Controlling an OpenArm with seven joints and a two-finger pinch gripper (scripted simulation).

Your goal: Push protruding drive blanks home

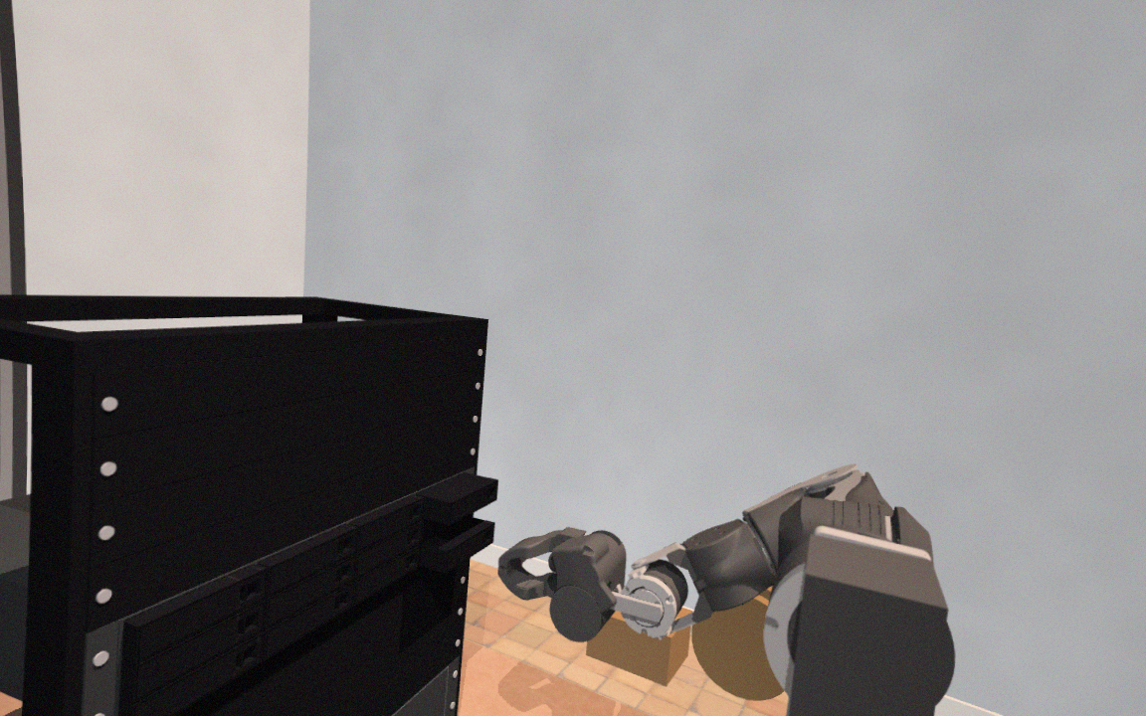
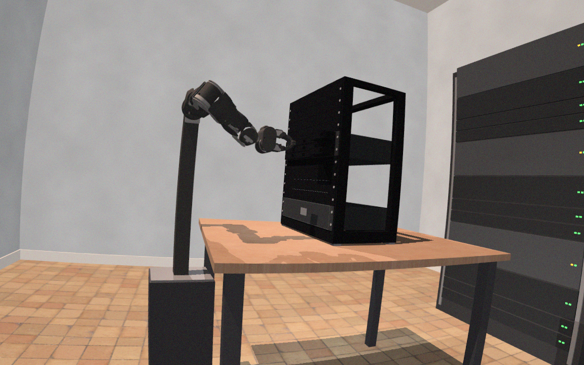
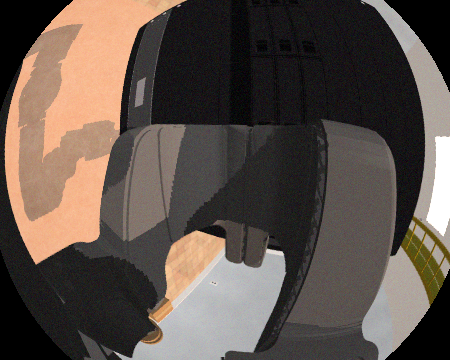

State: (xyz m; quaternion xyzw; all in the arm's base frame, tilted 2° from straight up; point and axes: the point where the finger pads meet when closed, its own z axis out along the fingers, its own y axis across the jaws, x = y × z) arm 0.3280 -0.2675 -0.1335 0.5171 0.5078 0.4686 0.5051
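Note:
The black rack (image 1: pixel 56 498) (image 2: pixel 343 158) (image 3: pixel 375 65) stands upright. In the top view, two blanks stand out at the right end of the chassis: an upper blank (image 1: pixel 468 492) in the top row and a lower blank (image 1: pixel 465 545), apparently in the bottom row, with a dark gap between. The other blanks (image 1: pixel 194 623) (image 3: pixel 285 85) that show look flush; the one between the two is hard to make out. My gripper (image 1: pixel 504 567) (image 2: pixel 292 143) (image 3: pixel 254 198) is shut and empty, in front of the chassis's right end, just right of and slightly below the lower blank in the top view. Contact is not visible.
The rack stands on a wooden table (image 2: pixel 366 263). My arm reaches in from a post (image 2: pixel 185 195) in front of the rack. A large server cabinet (image 2: pixel 521 158) stands behind the table. A brown box (image 1: pixel 635 649) lies low behind the arm.

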